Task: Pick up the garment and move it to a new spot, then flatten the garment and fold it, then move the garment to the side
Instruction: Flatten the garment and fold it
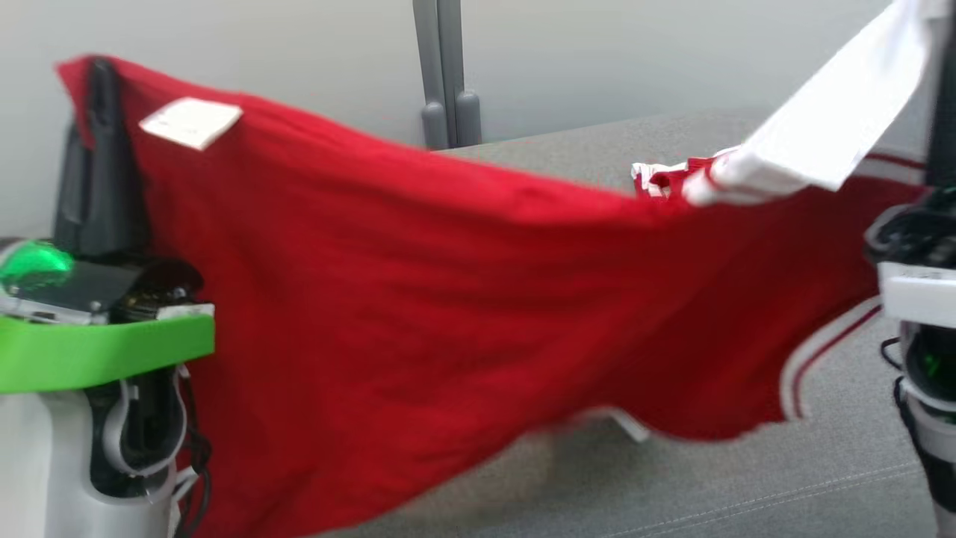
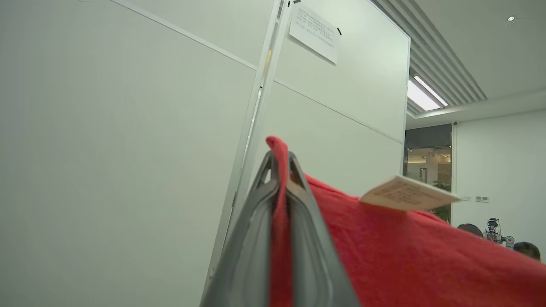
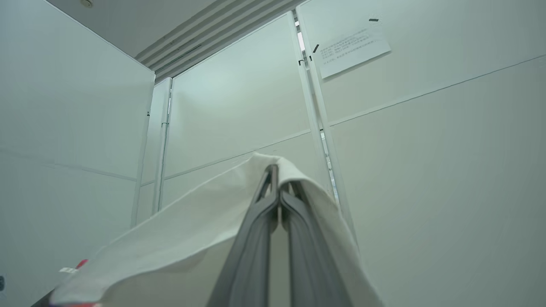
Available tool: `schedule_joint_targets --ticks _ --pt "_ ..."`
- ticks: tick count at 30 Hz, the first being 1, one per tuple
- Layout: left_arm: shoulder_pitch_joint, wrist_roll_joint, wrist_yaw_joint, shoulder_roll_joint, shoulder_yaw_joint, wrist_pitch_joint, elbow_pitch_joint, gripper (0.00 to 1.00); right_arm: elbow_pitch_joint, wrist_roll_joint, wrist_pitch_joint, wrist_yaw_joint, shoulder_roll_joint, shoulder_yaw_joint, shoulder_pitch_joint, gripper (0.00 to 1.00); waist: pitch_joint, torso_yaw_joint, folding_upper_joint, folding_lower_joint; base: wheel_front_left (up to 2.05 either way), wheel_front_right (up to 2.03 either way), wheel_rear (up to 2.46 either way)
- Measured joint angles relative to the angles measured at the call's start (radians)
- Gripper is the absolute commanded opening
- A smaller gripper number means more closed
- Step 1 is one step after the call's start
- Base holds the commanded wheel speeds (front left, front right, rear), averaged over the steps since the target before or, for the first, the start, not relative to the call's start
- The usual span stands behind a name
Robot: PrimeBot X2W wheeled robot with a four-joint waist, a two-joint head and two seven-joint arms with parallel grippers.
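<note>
Because the red garment (image 1: 448,299) is soft, light and floppy, it is held up over the grey surface (image 1: 821,478), one top corner pinched shut in the left hand (image 1: 101,75) and its white part (image 1: 829,127) in the right hand (image 3: 278,179).

The left pincer (image 2: 279,155) and right pincer (image 3: 277,170) both point upward, held wide apart, each clamped tight.

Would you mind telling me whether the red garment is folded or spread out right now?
Spread out: the red garment hangs stretched between the left end effector and the right end effector, both shut on it.
</note>
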Motion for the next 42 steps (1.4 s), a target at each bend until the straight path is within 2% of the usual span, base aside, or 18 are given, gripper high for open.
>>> schedule_joint_targets --ticks 4,8,10,12,15,16,18,21,24,28,32,37,42 --pt "0.022 -0.046 0.015 0.005 -0.035 0.096 0.055 0.00 0.067 0.051 0.086 0.000 0.008 0.078 0.006 0.00 0.022 0.010 0.0000 0.0000 0.00 0.00 0.00" --pt "-0.009 -0.067 0.037 0.018 -0.060 0.202 0.196 0.00 0.251 0.049 0.187 0.000 0.007 0.154 -0.069 0.00 0.057 0.024 0.0000 0.0000 0.00 0.00 0.00" --pt "-0.074 -0.056 0.052 0.041 -0.058 0.241 0.286 0.00 0.356 0.006 0.226 -0.009 0.007 0.171 -0.173 0.00 0.077 0.033 0.0000 0.0000 0.00 0.00 0.00" --pt "-0.169 -0.035 0.072 0.065 -0.024 0.252 0.340 0.00 0.427 -0.045 0.231 -0.038 0.024 0.156 -0.323 0.00 0.097 0.043 0.0000 0.0000 0.00 0.00 0.00" --pt "-0.383 -0.025 0.085 0.077 0.052 0.234 0.342 0.00 0.439 -0.057 0.169 -0.093 0.104 0.057 -0.588 0.00 0.126 0.055 -0.0001 0.0000 0.00 0.00 0.00" --pt "-0.454 -0.026 0.085 0.074 0.063 0.231 0.326 0.00 0.431 -0.057 0.149 -0.098 0.114 0.040 -0.655 0.00 0.134 0.059 -0.0001 0.0000 0.00 0.00 0.00" --pt "-0.551 -0.026 0.082 0.071 0.063 0.220 0.308 0.00 0.422 -0.057 0.122 -0.088 0.110 0.038 -0.714 0.00 0.149 0.065 0.0000 0.0000 0.00 0.00 0.00" --pt "-0.544 -0.039 0.057 0.069 0.030 0.226 0.334 0.00 0.475 -0.057 0.116 -0.060 0.099 0.081 -0.655 0.00 0.167 0.070 0.0000 0.0000 0.00 0.00 0.00" --pt "-0.421 -0.047 0.033 0.060 -0.017 0.239 0.393 0.00 0.538 -0.045 0.128 -0.044 0.099 0.129 -0.497 0.00 0.183 0.070 0.0000 0.0000 0.00 0.00 0.00" --pt "-0.226 -0.063 0.029 0.013 -0.044 0.234 0.482 0.00 0.616 -0.007 0.146 -0.038 0.102 0.171 -0.269 0.00 0.211 0.066 0.0000 0.0000 0.00 0.00 0.00" --pt "-0.084 -0.057 0.017 -0.002 -0.062 0.194 0.575 0.00 0.675 0.029 0.140 -0.034 0.136 0.200 -0.111 0.00 0.244 0.060 0.0000 0.0000 0.00 0.00 0.00" --pt "-0.022 -0.053 -0.007 -0.005 -0.058 0.129 0.675 0.00 0.711 0.049 0.083 -0.015 0.171 0.222 -0.051 0.00 0.280 0.045 0.0000 0.0000 0.00 0.00 0.00" --pt "-0.018 -0.053 -0.035 -0.027 -0.057 0.076 0.735 0.00 0.717 0.049 0.035 -0.009 0.155 0.229 -0.021 0.00 0.276 0.033 0.0000 0.0000 0.00 0.00 0.00"
